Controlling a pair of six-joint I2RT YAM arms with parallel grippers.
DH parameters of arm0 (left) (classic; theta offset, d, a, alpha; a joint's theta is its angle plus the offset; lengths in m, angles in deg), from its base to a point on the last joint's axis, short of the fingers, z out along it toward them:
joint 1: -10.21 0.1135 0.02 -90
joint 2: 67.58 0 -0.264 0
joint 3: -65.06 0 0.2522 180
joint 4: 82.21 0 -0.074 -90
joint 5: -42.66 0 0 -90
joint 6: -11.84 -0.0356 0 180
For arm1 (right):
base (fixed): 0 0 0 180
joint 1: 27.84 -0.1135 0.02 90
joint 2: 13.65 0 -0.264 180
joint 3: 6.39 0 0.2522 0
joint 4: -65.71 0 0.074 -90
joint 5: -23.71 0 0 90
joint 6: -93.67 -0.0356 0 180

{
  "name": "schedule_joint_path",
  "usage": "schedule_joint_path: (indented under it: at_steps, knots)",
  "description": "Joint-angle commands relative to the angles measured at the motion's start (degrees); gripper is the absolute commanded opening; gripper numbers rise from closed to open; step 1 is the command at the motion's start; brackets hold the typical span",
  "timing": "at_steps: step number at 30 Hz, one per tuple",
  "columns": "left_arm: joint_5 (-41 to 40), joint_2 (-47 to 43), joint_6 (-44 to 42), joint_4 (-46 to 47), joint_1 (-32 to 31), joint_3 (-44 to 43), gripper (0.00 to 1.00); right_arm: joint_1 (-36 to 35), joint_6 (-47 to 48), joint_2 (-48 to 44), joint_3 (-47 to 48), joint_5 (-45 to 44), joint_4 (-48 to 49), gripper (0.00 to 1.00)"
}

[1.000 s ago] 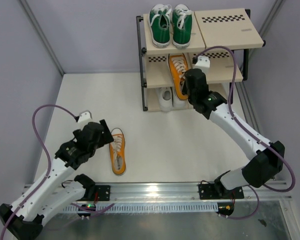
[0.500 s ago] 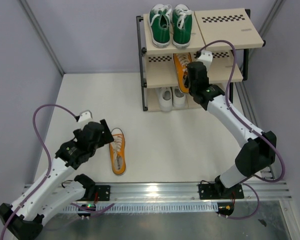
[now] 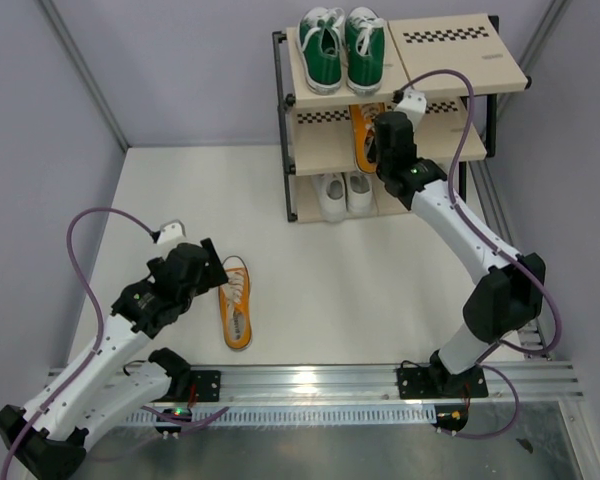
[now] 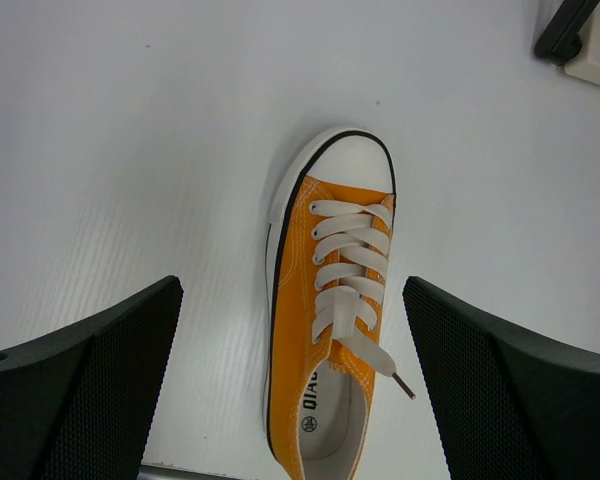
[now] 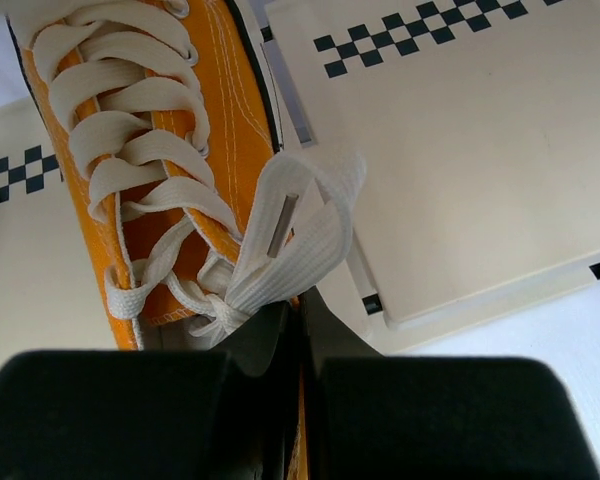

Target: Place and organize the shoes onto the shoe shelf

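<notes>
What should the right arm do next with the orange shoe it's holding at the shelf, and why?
Probably open its jaws and let go. The right gripper is shut on the orange shoe near its laces, and from above the shoe lies along the middle board, under the green pair. Whether the sole fully rests there is unclear.

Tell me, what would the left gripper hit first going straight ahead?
Probably the orange sneaker on the table, lying straight ahead between the left gripper's open fingers; the depth is unclear.
</notes>
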Motion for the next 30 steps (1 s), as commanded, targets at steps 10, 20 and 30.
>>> schedule_joint_path:
  at_steps: [10, 20, 30]
  knots:
    - [-0.3, -0.3, -0.7, 2.1, 0.3, -0.5, 0.96, 0.1, -0.6, 3.1, 4.8, 0.3, 5.9, 0.15]
    - [0.1, -0.5, -0.7, 2.1, 0.3, -0.2, 0.96, 0.1, -0.6, -0.7, 1.3, 3.0, 1.9, 0.56]
    - [1.3, -0.4, -1.1, 2.5, 0.3, 0.0, 0.96, 0.1, 4.9, -12.4, -13.9, 14.0, 4.4, 0.91]
